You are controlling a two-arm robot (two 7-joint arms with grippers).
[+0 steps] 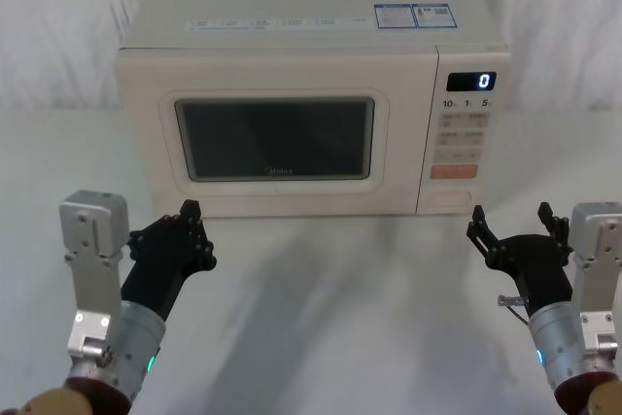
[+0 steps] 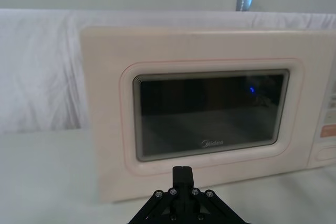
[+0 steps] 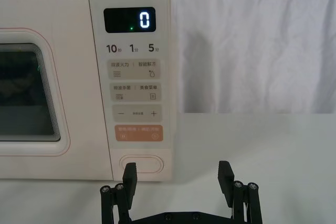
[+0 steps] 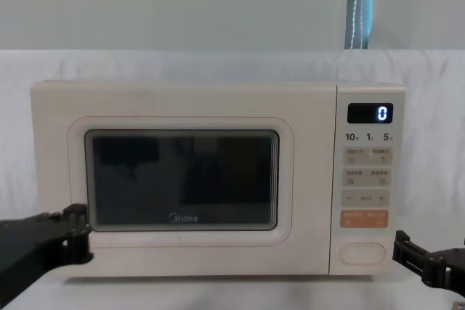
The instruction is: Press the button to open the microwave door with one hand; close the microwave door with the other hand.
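The button (image 3: pixel 140 163) sits at the bottom of the microwave's control panel (image 3: pixel 131 77), directly under the orange key (image 3: pixel 138 132); it is a plain cream oval, and nothing touches it. To its left you have the microwave door (image 1: pixel 275 135), shut flush with the cabinet, its dark window carrying the Midea logo along the lower edge. The display (image 1: pixel 471 81) above the keys reads 0. The microwave stands toward the back of the white bench (image 1: pixel 330 318), in front of a white cloth backdrop (image 3: pixel 252 45).

Your right tool (image 1: pixel 511 224) hovers over the bench in front of the control panel, short of it, with its two fingers spread wide; from the right wrist view the button lies just beyond the left-hand fingertip. Your left tool (image 1: pixel 192 221) hangs in front of the door's lower left corner, apart from it, fingers pressed together into a single tip.
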